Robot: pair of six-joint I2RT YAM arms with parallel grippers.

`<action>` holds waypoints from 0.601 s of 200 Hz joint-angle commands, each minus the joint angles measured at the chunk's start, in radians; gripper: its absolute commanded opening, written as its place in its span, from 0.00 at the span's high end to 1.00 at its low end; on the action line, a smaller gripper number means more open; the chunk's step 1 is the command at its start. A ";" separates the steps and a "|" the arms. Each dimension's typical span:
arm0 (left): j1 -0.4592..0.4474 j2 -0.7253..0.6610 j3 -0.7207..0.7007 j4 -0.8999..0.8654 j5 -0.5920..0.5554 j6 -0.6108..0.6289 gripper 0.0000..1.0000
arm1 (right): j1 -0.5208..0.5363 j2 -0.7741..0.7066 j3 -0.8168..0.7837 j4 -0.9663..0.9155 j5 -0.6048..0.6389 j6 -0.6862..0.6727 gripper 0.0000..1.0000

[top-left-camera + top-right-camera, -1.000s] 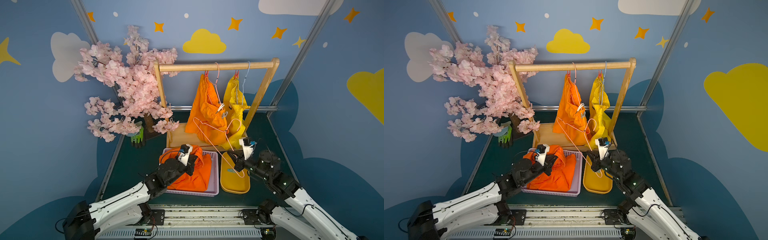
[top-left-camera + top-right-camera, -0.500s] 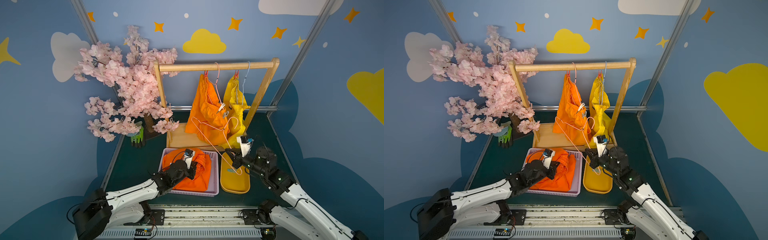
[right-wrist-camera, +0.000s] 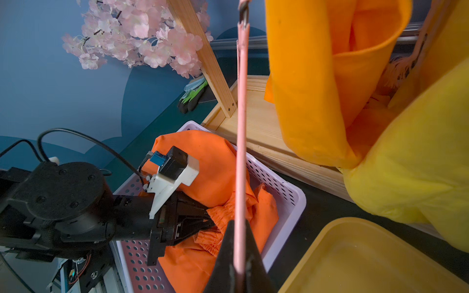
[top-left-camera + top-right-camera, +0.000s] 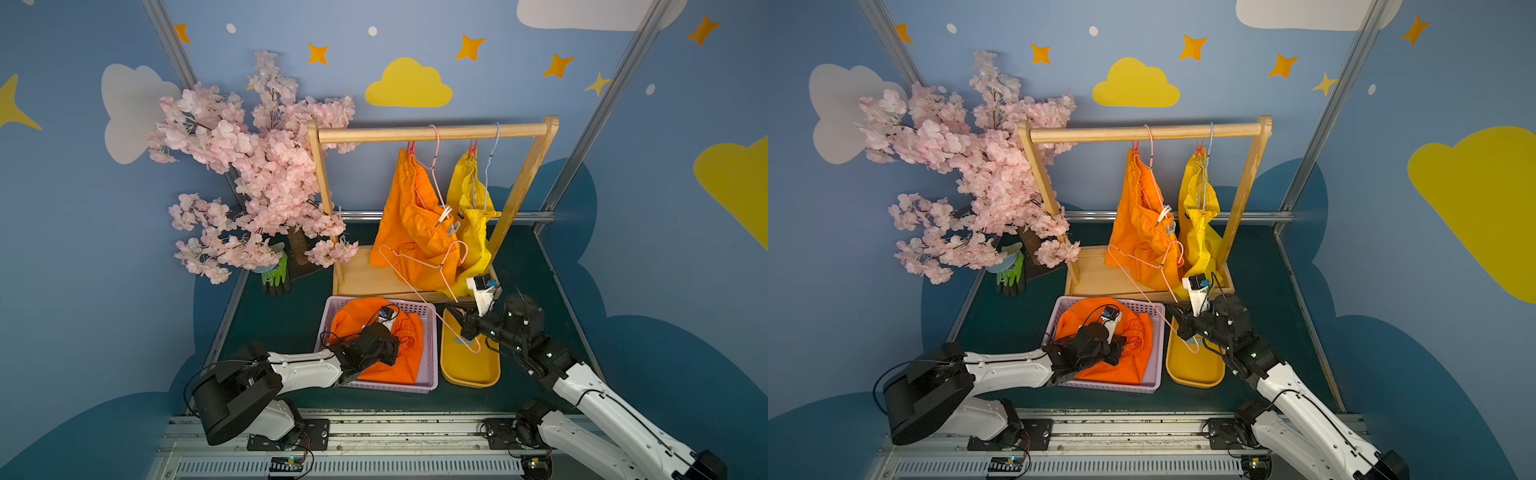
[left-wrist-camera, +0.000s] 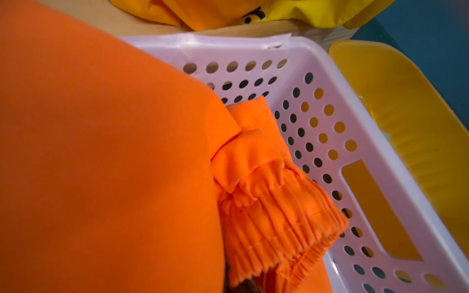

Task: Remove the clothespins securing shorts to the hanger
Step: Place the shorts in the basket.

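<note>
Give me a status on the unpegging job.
Done: one pair of orange shorts lies in the lilac basket. In hand: the left tool pinches its waistband, and the right tool grips a bare pink hanger. Left: the hanging orange shorts and the yellow shorts each show a red clothespin at the top, on the rack.

The left end effector (image 3: 211, 220) has its fingertips buried in the gathered waist of the orange shorts (image 4: 357, 320) in the basket (image 4: 415, 306). In the right wrist view the right end effector (image 3: 239, 243), around the pink hanger (image 3: 241, 126), runs off the picture's edge. A teal speck (image 4: 461, 341) in the yellow tray (image 4: 469, 370) is too small to identify.
</note>
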 commanded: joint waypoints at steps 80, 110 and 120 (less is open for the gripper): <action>-0.032 -0.447 0.109 -0.232 0.081 0.242 0.00 | -0.011 -0.144 0.082 -0.178 -0.104 -0.150 1.00; -0.030 -0.637 0.014 -0.101 0.105 0.359 0.00 | -0.010 -0.182 0.058 -0.105 -0.121 -0.157 1.00; -0.032 -0.688 -0.010 -0.068 0.105 0.424 0.00 | -0.010 -0.176 0.063 -0.098 -0.123 -0.171 1.00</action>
